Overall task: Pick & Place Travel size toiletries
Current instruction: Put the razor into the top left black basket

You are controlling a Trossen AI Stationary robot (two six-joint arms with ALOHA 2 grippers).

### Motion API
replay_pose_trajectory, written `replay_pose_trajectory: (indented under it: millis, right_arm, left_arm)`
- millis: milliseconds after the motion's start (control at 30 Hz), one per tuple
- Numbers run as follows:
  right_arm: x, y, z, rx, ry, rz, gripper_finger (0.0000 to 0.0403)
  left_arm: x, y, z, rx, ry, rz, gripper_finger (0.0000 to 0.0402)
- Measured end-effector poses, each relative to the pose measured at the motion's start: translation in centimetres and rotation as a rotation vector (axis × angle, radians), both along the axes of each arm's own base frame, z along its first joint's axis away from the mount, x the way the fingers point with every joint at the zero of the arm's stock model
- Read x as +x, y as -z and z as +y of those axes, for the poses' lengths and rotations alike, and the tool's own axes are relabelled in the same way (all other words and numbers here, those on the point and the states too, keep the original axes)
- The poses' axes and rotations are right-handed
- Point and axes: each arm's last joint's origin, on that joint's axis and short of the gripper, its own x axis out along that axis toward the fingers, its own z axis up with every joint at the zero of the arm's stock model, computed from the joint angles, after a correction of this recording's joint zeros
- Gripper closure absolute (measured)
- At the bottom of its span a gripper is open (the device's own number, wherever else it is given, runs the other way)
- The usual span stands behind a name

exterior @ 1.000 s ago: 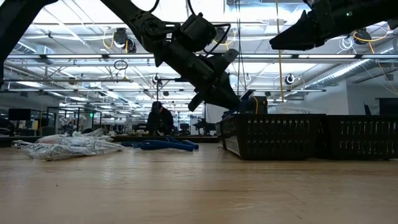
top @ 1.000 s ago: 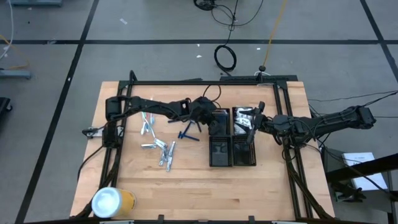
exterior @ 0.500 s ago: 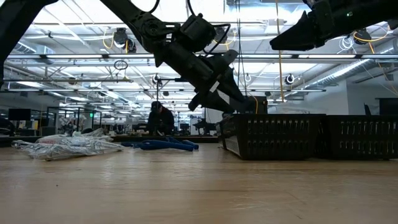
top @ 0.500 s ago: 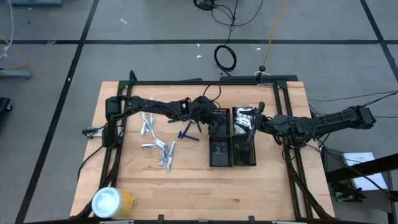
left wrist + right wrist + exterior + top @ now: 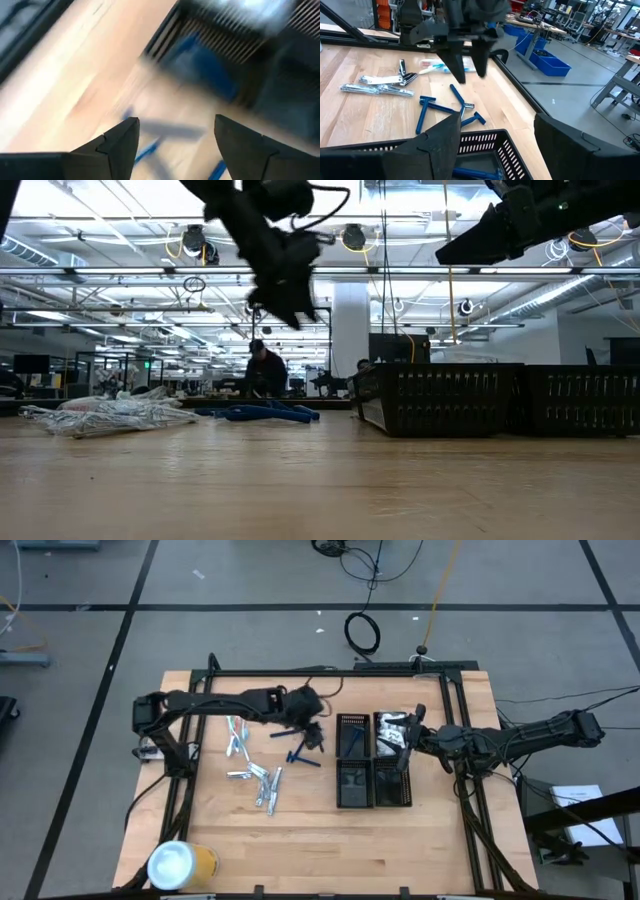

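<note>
Since the left tool (image 5: 312, 730) hangs open and empty above the blue razors (image 5: 303, 755) on the desk (image 5: 300, 840), it should drop straight onto one handle; the right tool (image 5: 404, 753), also open, waits over the trays (image 5: 372, 772).

Blue razors (image 5: 303, 756) and silvery-white sachets (image 5: 262, 783) lie on the pale wood table (image 5: 300, 840); black gridded trays (image 5: 372, 772); yellow cylinder (image 5: 182, 864), white lid.
</note>
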Motion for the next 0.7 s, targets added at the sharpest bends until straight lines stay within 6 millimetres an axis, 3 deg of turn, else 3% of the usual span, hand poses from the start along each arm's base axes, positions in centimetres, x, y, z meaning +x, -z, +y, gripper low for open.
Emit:
replay_pose_trajectory:
  millis: [200,400,700]
  right_arm:
    - [0.0,0.0,0.0,0.000,-0.001,0.000,0.0165]
    - [0.0,0.0,0.0,0.001,-0.002,0.000,0.0165]
    - [0.0,0.0,0.0,0.001,-0.002,0.000,0.0165]
  left_arm:
    - [-3.4,2.6,1.0,0.000,-0.155,0.267,0.0172]
    - [-5.6,6.4,2.4,-0.110,-0.126,0.315,0.0182]
    - [-7.5,9.9,3.4,-0.058,-0.051,0.306,0.0183]
